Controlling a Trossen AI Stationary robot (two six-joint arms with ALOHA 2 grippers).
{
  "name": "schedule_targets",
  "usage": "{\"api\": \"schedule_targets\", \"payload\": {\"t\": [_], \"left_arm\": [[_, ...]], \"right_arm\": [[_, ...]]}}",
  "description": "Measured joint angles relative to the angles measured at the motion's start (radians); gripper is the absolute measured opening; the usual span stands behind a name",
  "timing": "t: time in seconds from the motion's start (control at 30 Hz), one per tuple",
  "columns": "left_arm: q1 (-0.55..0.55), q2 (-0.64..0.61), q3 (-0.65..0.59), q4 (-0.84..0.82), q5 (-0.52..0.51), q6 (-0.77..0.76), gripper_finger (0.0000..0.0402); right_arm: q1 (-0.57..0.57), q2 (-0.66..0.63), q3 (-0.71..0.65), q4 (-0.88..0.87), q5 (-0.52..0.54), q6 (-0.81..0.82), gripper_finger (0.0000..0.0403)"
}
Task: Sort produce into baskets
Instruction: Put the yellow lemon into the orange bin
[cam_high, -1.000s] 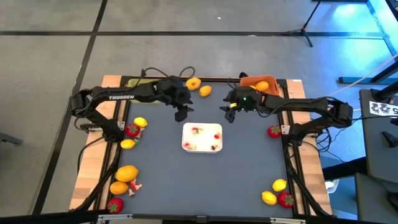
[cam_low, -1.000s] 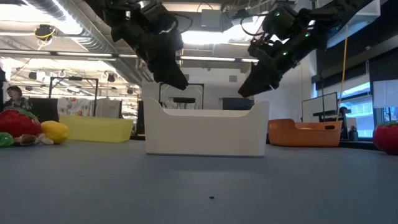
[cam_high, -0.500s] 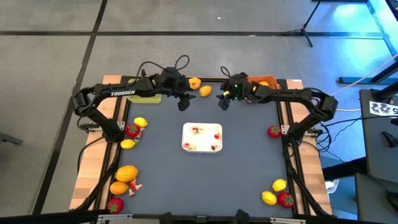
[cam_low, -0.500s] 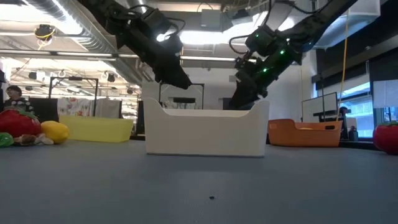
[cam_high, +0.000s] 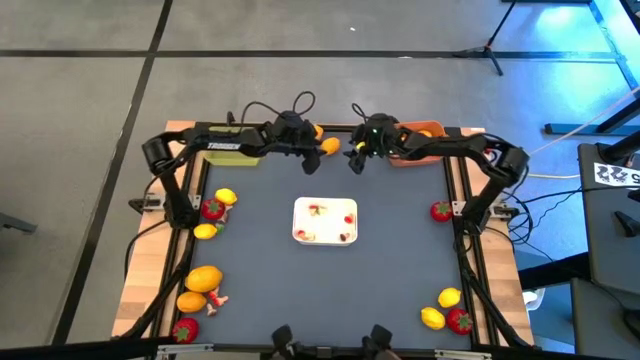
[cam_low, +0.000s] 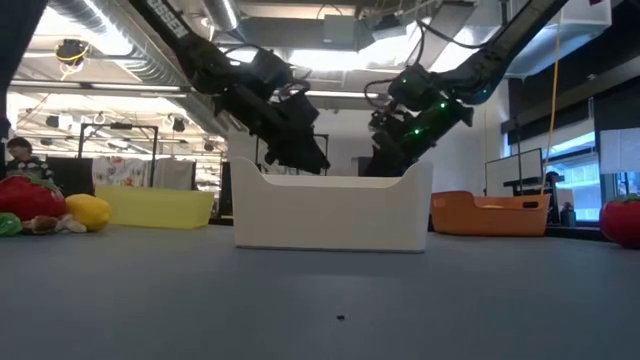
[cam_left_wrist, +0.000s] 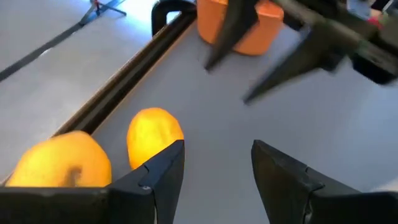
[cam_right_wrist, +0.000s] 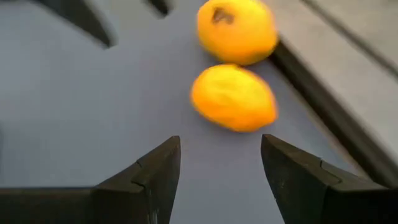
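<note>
Converging on the two orange fruits (cam_high: 330, 146) at the table's far edge (presumably to pick one each), left gripper (cam_left_wrist: 214, 168) and right gripper (cam_right_wrist: 221, 168) both hold their fingers spread, empty.

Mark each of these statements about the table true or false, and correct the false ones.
1. Both grippers are open. True: left gripper and right gripper each show a gap between the fingers.
2. The left gripper holds a fruit. False: the two orange fruits lie on the table beside it, ungripped.
3. The white tray sits mid-table. True.
4. The orange basket is at the near left corner. False: it is at the far edge, on the right arm's side.
5. A strawberry lies at the right edge. True.
</note>
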Motion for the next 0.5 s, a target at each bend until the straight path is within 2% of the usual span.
{"api": "schedule_targets", "payload": {"t": [0.23,0.37,0.5], "left_arm": [[0.013,0.034,0.08,-0.049,-0.002,0.016,0.0186],[0.033,0.033,0.088,-0.052,-0.012,0.022,0.021],[0.052,0.041,0.087,-0.05,-0.013,0.01,0.0239]], "right_arm": [[0.003,0.021,0.014,-0.008,-0.011,0.016,0.0223],[0.001,0.021,0.014,-0.005,-0.067,0.035,0.0223],[0.003,0.021,0.014,0.039,-0.068,0.031,0.0223]]}}
